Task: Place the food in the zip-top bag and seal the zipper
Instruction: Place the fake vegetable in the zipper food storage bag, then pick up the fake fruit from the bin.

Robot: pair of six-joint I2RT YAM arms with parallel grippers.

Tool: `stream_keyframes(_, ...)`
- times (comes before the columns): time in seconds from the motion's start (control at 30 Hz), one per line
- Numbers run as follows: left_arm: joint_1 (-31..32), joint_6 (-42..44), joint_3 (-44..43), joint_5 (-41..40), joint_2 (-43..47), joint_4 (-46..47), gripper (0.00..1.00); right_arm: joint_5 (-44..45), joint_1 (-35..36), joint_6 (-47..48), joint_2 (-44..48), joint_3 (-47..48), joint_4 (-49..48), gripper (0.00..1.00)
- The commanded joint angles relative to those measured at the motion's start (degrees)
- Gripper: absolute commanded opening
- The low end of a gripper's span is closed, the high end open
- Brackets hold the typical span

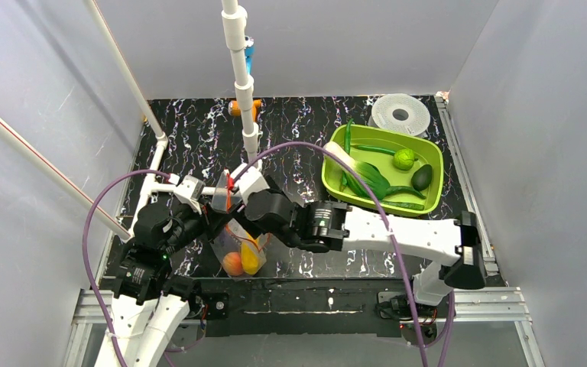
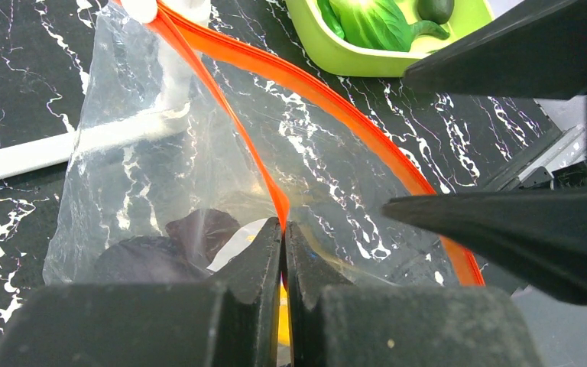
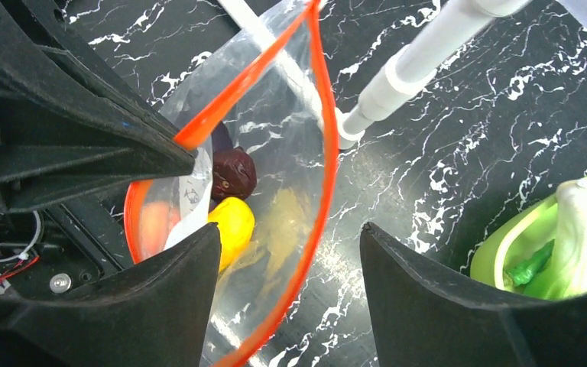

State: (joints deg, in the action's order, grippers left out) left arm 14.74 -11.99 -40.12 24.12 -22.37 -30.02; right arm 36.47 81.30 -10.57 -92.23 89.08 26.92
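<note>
Left gripper (image 2: 284, 229) is pinched shut on the thin red-orange zipper (image 2: 329, 99). If that slick strip slips out, the crinkly clear zip-top bag (image 2: 145, 176) probably flops shut. Right gripper (image 3: 289, 238) hangs over the mouth, jaws spread, empty. The wrinkly plum (image 3: 233, 172) and glossy yellow piece (image 3: 233, 222) sit below it.

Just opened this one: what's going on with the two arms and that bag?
The left gripper is shut on the zipper, holding the zip-top bag up with its mouth open. The right gripper hangs open and empty over that mouth. A peach, a yellow piece and a plum lie inside the bag. The leafy ball, avocado and green pods lie in the lime-green tray, so filling is partly done and nothing is sealed.
</note>
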Motion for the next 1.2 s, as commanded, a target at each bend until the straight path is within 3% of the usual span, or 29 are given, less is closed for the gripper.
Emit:
stream_keyframes(0.0,0.02,0.21,-0.28,-0.15,-0.29,0.05,0.00,2.87,0.05,-0.67,7.19,-2.68,-5.41,0.74)
stream_keyframes(0.1,-0.01,0.21,-0.26,-0.19,-0.39,0.05,0.00,5.71,0.00,1.13,12.02,-6.40,-9.28,0.79)
stream_keyframes(0.23,0.02,0.29,-0.36,0.06,-0.69,0.04,0.00,11.51,-0.64,4.43,21.47,-15.26,-17.55,0.93)
stream_keyframes(0.33,-0.03,0.29,-0.32,0.06,-0.52,0.09,0.00,11.69,-5.14,3.12,30.39,-24.19,-22.23,0.98)
stream_keyframes(0.4,0.00,0.29,-0.26,-0.13,-0.52,0.14,0.00,5.80,-13.62,-6.74,36.87,-28.80,-15.89,0.98)
stream_keyframes(0.43,0.02,0.30,-0.35,0.00,-0.44,-0.01,0.00,2.17,-22.89,-13.84,42.29,-35.84,-13.47,0.98)
stream_keyframes(0.5,0.02,0.23,-0.26,0.07,-0.66,0.22,0.00,-3.01,-36.10,-24.16,46.35,-41.37,-6.31,0.98)
stream_keyframes(0.57,0.07,0.36,-0.40,0.47,-0.92,0.00,0.00,-7.84,-43.09,-24.27,46.95,-43.88,-5.84,0.98)
stream_keyframes(0.7,0.07,0.30,-0.40,0.17,-0.67,-0.20,0.00,-15.65,-61.56,-23.70,39.36,-41.84,-3.52,0.98)
stream_keyframes(0.73,0.06,0.21,-0.25,-0.40,-0.40,-0.06,0.00,-19.33,-68.86,-26.15,30.66,-35.71,0.35,0.98)
stream_keyframes(0.77,0.05,0.26,-0.28,-0.07,-0.54,-0.04,0.00,-20.77,-71.45,-27.09,24.39,-30.09,3.85,0.98)
stream_keyframes(0.97,0.06,0.39,-0.38,0.39,-1.03,-0.04,0.00,-12.70,-73.04,-27.25,3.37,-7.89,17.01,0.98)
stream_keyframes(1.17,0.09,0.27,-0.36,0.00,-1.09,-0.13,0.00,-6.14,-73.70,-24.83,-7.99,-0.70,17.67,0.98)
